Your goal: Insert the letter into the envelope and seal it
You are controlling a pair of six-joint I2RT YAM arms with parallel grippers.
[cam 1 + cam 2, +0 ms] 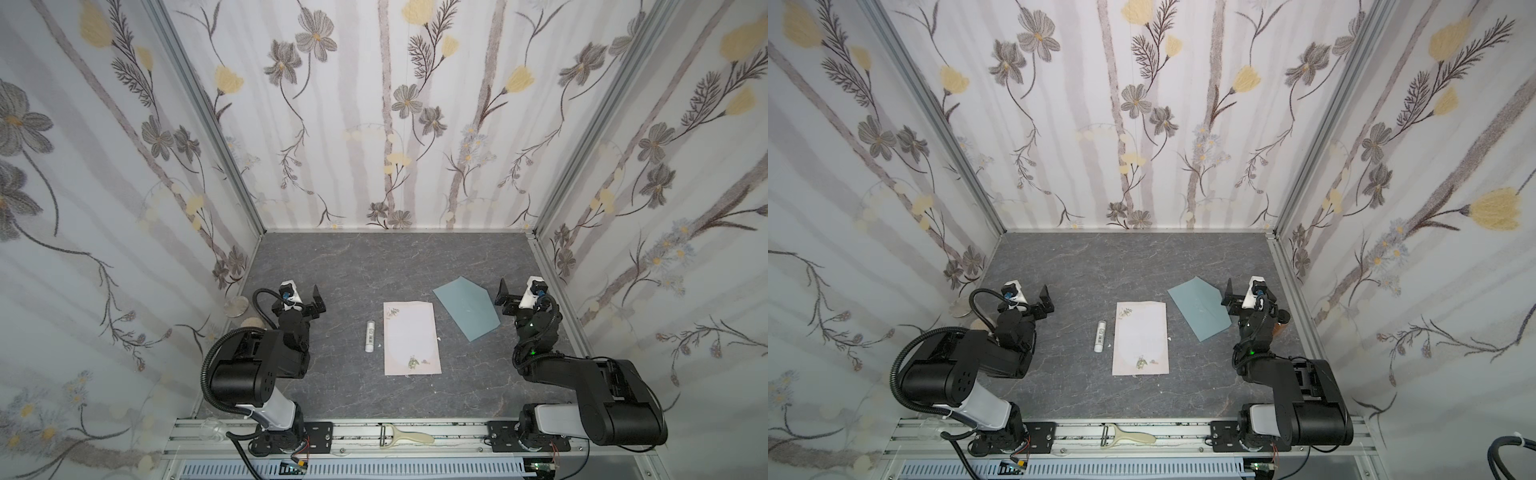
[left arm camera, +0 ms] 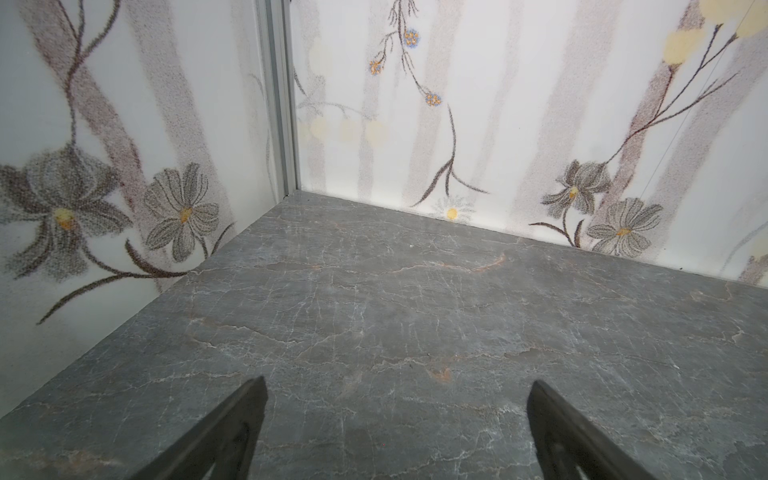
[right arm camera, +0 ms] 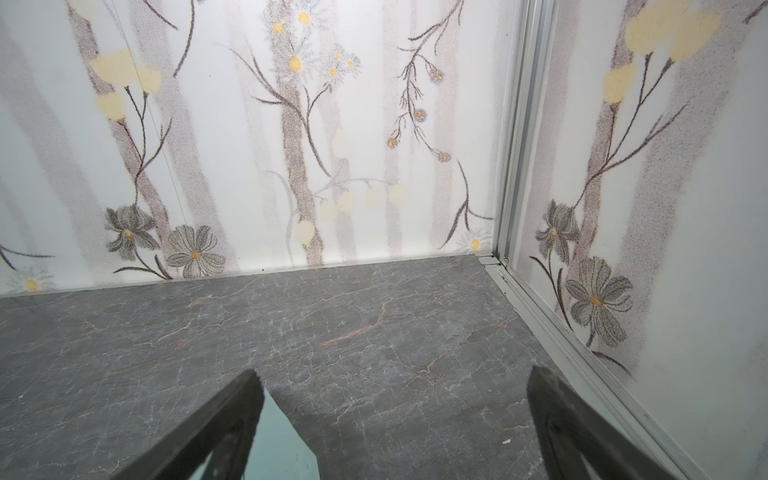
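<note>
Thin, floppy, light paper: the letter [image 1: 411, 338] lies flat mid-surface [image 1: 374, 257] just beside the envelope [image 1: 465, 307], so I'd pinch it at a free corner or edge; both arms sit folded at the sides, left fingers [image 1: 318, 302] and right fingers [image 1: 505, 299] spread wide, holding nothing.

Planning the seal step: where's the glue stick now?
In both top views the glue stick lies flat on the table, left of centre, just left of the letter without touching it.
</note>
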